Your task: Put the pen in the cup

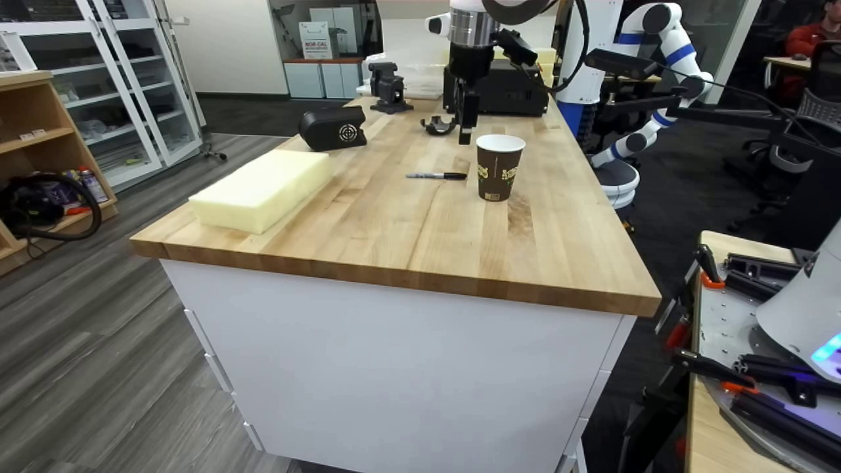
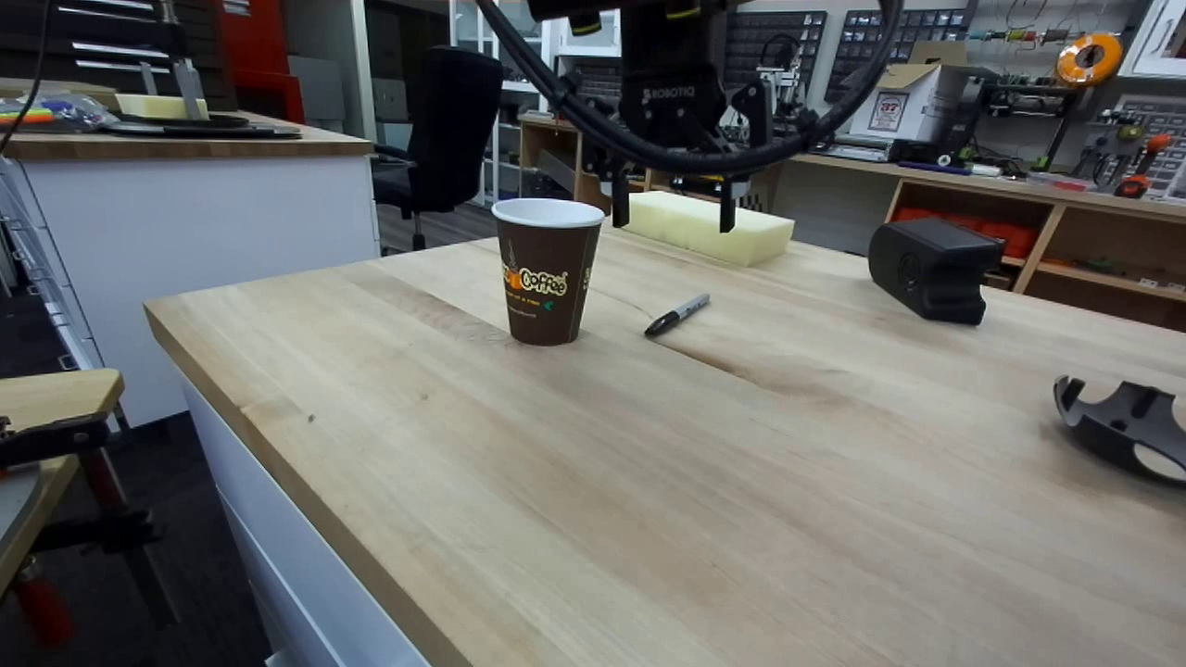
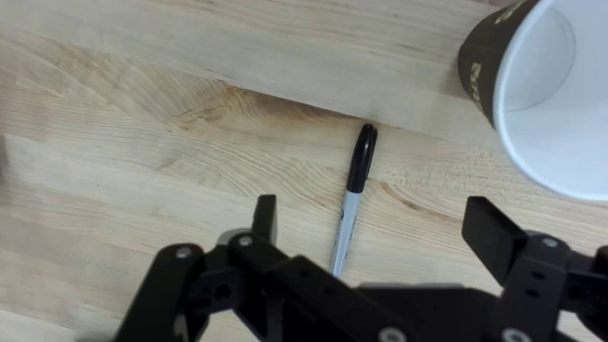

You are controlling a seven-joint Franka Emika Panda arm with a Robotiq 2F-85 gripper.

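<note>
The pen (image 1: 436, 175), with a grey body and black cap, lies flat on the wooden table in both exterior views (image 2: 677, 315). In the wrist view the pen (image 3: 352, 194) runs between my fingers, nearer the left finger; its lower end is hidden by the gripper. The cup (image 1: 497, 169) is dark brown with a white rim and stands upright beside the pen's cap end, also in an exterior view (image 2: 548, 278). In the wrist view the cup (image 3: 482, 66) is at upper right, and its visible inside is empty. My gripper (image 2: 675, 225) is open and empty above the table (image 3: 373, 213).
A pale yellow foam block (image 1: 263, 187) lies near the table's edge. A black boxy device (image 2: 936, 269) and a black curved bracket (image 2: 1126, 431) rest on the table. A black vise (image 1: 389, 89) and a large black box (image 1: 506, 89) stand farther back.
</note>
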